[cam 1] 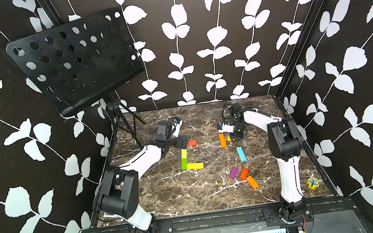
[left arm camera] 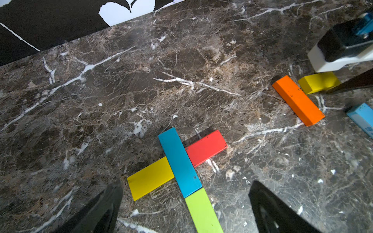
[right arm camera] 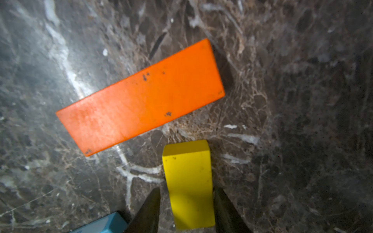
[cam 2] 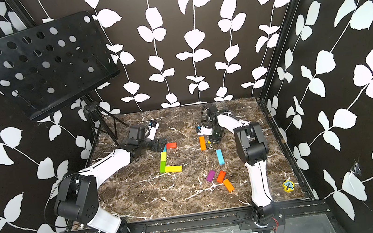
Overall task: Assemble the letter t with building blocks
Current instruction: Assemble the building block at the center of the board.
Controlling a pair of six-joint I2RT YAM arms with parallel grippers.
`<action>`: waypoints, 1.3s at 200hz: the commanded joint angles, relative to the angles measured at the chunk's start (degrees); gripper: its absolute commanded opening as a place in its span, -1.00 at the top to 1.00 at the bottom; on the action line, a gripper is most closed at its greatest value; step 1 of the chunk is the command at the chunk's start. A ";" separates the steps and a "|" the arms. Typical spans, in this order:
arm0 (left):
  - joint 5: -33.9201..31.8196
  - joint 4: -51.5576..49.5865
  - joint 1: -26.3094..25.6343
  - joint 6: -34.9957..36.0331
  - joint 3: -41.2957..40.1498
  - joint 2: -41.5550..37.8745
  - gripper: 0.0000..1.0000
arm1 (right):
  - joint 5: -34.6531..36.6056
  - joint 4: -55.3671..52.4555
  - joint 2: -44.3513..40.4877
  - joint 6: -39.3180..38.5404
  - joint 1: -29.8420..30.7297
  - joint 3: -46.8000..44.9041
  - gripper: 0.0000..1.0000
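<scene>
The letter t lies part-built left of centre: a lime and green stem (cam 1: 183,159), a yellow foot (cam 1: 195,166), and a red block (cam 1: 191,143) as the right half of the crossbar. The left wrist view adds a blue stem block (left arm camera: 179,161) and a yellow crossbar block (left arm camera: 150,177). My left gripper (left arm camera: 185,184) hovers open over that crossing, holding nothing. My right gripper (right arm camera: 187,188) straddles a short yellow block (right arm camera: 188,181) on the table. Its jaws are narrow, with a thin gap still showing on one side. A long orange block (right arm camera: 141,96) lies beside it.
Loose building blocks lie right of centre: light blue (cam 1: 241,154), purple (cam 1: 233,172), red-orange (cam 1: 244,173) and orange (cam 1: 252,182). A small yellow toy (cam 1: 312,183) sits near the right front edge. A black music stand (cam 1: 75,60) rises at the back left, with tripod legs (cam 1: 121,128) on the table.
</scene>
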 commanded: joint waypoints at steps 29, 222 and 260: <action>-0.05 -0.90 0.26 -1.24 1.22 0.21 -0.98 | -0.53 -1.59 0.75 -1.74 0.38 0.87 0.38; -1.31 -3.28 0.26 -4.48 1.57 -0.04 -0.98 | -6.98 -2.52 -0.32 -8.53 0.73 1.57 0.56; -1.15 -3.08 0.29 -4.85 1.70 0.32 -0.98 | -6.52 -2.66 -0.54 -9.33 0.90 0.79 0.56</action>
